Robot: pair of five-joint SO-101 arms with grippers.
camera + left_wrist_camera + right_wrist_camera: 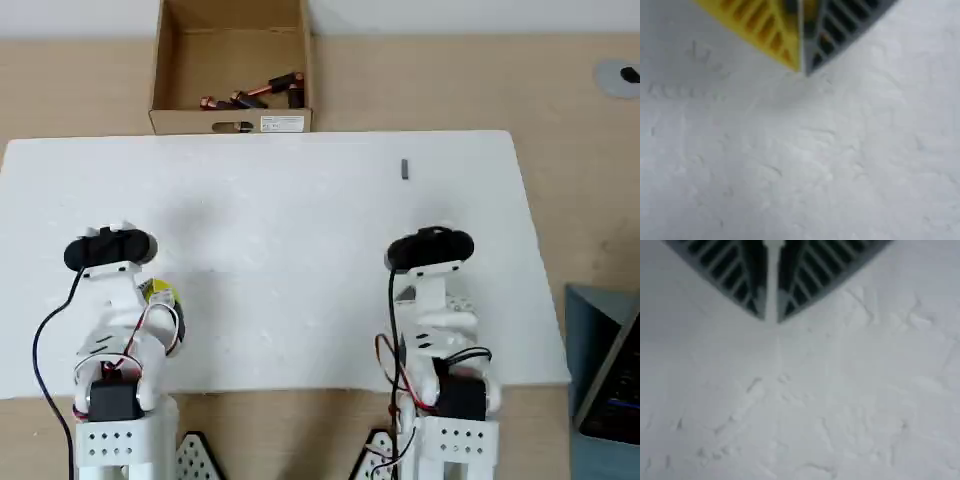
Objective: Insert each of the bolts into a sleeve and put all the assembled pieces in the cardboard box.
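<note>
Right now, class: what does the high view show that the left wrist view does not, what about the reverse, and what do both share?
High view: the box with assembled pieces inside, a small dark part on the mat, the left arm and right arm. Left wrist view: the left claw shut, yellow finger against grey finger. Both: the white mat.

High view: fixed camera overhead, facing straight down, cardboard box (180,121) at 12 o'clock. Wrist views: each faces down past its own tips, left gripper (802,67) and right gripper (771,315), very near the white sheet (300,250), the ground all three views share.
</note>
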